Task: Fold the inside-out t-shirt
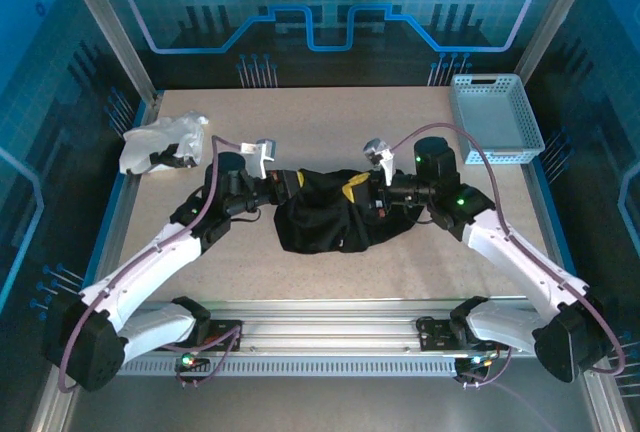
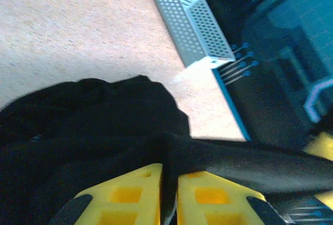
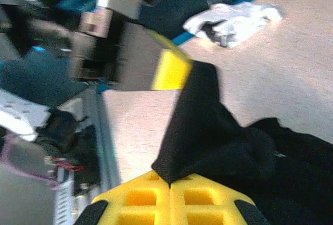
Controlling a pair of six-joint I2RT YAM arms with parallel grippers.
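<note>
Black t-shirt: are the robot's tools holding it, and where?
Yes. The right tool pinches a raised fold of the black t-shirt at its right end; the left tool nips the cloth at its left end.

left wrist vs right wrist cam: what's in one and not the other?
Left wrist, not right wrist: the perforated grey basket near the tabletop's blue edge. Right wrist, not left wrist: the whitish plastic bag, crumpled on the tabletop. Both: the black t-shirt, bare tabletop, and that arm's own yellow fingers pinching the fabric, left gripper and right gripper.
</note>
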